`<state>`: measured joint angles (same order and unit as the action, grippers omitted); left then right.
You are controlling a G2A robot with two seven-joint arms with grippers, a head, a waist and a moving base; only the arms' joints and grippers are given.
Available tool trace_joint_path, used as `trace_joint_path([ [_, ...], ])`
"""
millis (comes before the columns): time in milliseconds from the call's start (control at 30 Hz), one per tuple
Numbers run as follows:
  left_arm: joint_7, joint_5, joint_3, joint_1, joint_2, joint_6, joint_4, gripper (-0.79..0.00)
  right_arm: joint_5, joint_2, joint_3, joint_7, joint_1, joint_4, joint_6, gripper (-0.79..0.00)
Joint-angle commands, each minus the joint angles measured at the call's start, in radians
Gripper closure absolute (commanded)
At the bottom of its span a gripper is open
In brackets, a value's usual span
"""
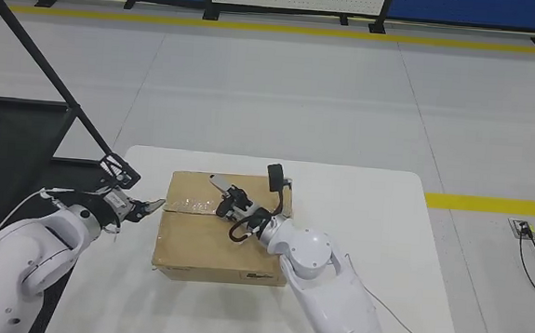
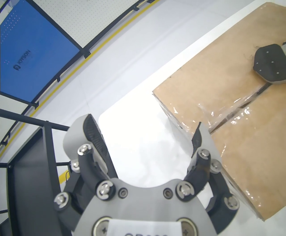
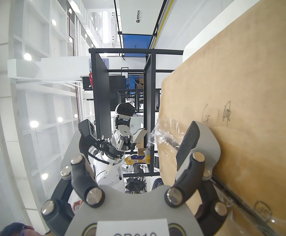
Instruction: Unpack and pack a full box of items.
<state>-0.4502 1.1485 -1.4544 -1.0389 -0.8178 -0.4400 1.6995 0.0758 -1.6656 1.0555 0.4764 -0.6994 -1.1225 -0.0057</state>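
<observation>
A closed cardboard box (image 1: 208, 242) stands in the middle of the white table (image 1: 374, 239), its top seam sealed with clear tape (image 1: 188, 205). My left gripper (image 1: 135, 189) is open at the box's left end, one finger (image 2: 200, 137) close to the tape's wrinkled end (image 2: 232, 114) and the other finger (image 2: 93, 131) out over the table. My right gripper (image 1: 246, 185) is open on top of the box (image 3: 241, 85), one pad (image 3: 188, 143) lying against the cardboard by the seam and the other (image 3: 86, 130) raised in the air. What the box holds is hidden.
A black metal rack (image 1: 22, 140) stands just left of the table, close behind my left arm. The table has bare room to the right of the box and in front of it. A cable and socket (image 1: 522, 229) lie on the floor at the right.
</observation>
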Motion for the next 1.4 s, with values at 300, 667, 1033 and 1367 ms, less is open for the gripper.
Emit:
trace_joint_path([
  [300, -0.046, -0.043, 0.04, 0.031, -0.011, 0.027, 0.006, -0.785, 0.024, -0.002, -0.006, 0.023, 0.002, 0.014, -0.031, -0.785],
  [667, -0.059, 0.004, 0.173, 0.119, -0.042, 0.08, -0.021, -0.785, 0.032, -0.011, -0.032, 0.033, 0.036, 0.053, -0.022, -0.785],
  [1033, -0.107, -0.006, 0.164, 0.133, -0.044, 0.006, -0.083, -0.785, 0.037, -0.016, -0.038, 0.028, 0.052, 0.06, -0.029, -0.785],
  [1367, -0.024, -0.212, -0.001, 0.075, -0.03, -0.037, -0.092, -0.785, 0.045, -0.02, -0.04, 0.008, 0.062, 0.06, -0.031, -0.785],
])
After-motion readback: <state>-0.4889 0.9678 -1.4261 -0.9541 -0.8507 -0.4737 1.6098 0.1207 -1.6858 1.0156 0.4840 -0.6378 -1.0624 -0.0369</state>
